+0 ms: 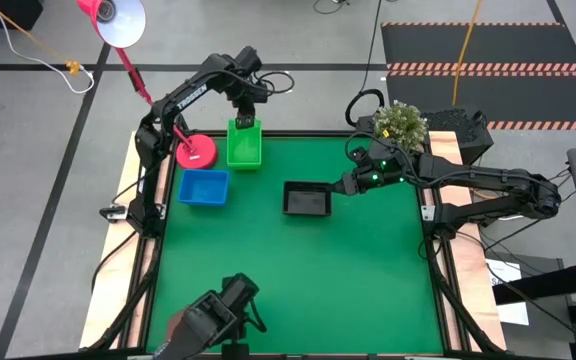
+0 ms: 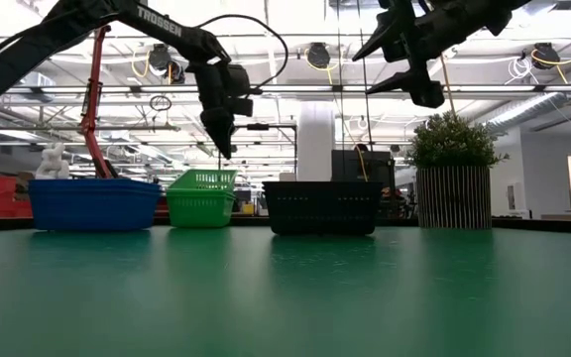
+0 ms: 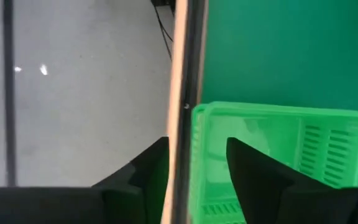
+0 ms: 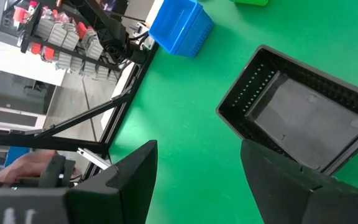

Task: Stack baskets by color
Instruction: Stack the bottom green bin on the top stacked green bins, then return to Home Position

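Note:
Baskets stand on the green table: a stack of two green baskets [image 1: 244, 145] at the far edge, a blue basket [image 1: 204, 187] near the left edge, and a black basket [image 1: 306, 199] in the middle. My left gripper [image 1: 246, 122] hangs open, pointing steeply down over the green stack's far end [image 3: 199, 118]. In the low view its fingertips [image 2: 220, 149] are a little above the rim and touch nothing. My right gripper [image 1: 340, 186] is open and raised beside the black basket's right end [image 4: 303, 118], clear of it.
A round pink lamp base [image 1: 197, 152] stands just left of the green baskets, with its red stem and shade [image 1: 118, 20] leaning off the table. A potted plant [image 1: 400, 122] stands at the far right corner. The near half of the mat [image 1: 298, 290] is bare.

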Controlling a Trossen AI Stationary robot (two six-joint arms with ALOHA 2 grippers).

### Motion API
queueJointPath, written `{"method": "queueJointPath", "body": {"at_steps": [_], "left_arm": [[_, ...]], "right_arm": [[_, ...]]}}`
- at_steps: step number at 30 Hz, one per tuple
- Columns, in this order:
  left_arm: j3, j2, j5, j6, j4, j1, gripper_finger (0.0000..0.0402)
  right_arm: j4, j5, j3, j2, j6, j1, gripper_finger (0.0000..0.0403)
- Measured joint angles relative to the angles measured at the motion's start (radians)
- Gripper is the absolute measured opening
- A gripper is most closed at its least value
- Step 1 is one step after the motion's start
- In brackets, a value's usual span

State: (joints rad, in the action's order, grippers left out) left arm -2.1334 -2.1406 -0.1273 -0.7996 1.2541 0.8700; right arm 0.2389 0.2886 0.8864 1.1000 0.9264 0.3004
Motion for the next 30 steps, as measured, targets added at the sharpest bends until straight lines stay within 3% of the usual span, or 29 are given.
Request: {"method": "queueJointPath", "body": {"at_steps": [7,12,23,30], "left_arm": [[0.083,-0.001,0.001,0.076,-0.013,-0.007,0.0064],[0.143,-0.001,0.073,0.097,-0.11,-0.014,0.0007],[0.143,0.047,0.076,0.254,-0.092,-0.051,0.0031],[0.143,0.22,-0.028,0.446,-0.112,-0.112,0.0006]], "right_arm": [[0.0,-0.002,0.0,0.0,0.0,0.0,0.0226],[0.0,-0.002,0.0,0.0,0.0,0.0,0.0226],[0.047,-0.003,0.0,0.0,-0.007,0.0,0.0226],[0.012,0.0,0.0,0.0,-0.113,0.0,0.0204]]}}
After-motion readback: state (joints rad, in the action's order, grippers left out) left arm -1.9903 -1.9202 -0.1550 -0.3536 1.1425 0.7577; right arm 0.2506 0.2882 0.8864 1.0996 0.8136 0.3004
